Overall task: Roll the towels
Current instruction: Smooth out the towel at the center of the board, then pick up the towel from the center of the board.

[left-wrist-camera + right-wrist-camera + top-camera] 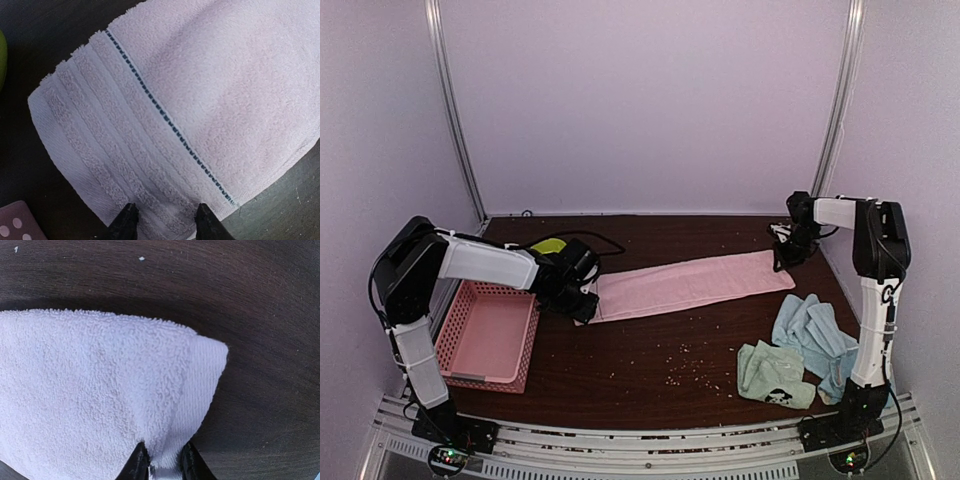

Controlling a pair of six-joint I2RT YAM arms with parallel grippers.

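One pink towel (690, 283) lies stretched out flat across the middle of the dark table (660, 350), running from the left end effector (582, 300) up to the right end effector (786, 250). Its ribbed left end, with a dark stitched line across it, sits directly under the left end effector. In the left wrist view the two black fingertips (125, 224) stand apart over the hem with cloth between them, but I cannot tell whether they pinch the cloth or only rest on it. At the far right end, the right wrist view shows the fingertips (140, 462) close together with the towel's corner between them, so that end effector is closing on the pink towel but not yet clamped on it.

One mint green towel (772, 372) with a small dark mark lies crumpled near the right arm's base, well apart from both end effectors. Touching it on the far side is a heap of light blue towel (812, 335); whether that heap is one cloth or two I cannot tell.

One pink latticed basket (528, 345) stands on the table's left side, just beside the left arm. One yellow-green object (550, 245) shows behind the left wrist. Many pale crumbs are scattered over the table.
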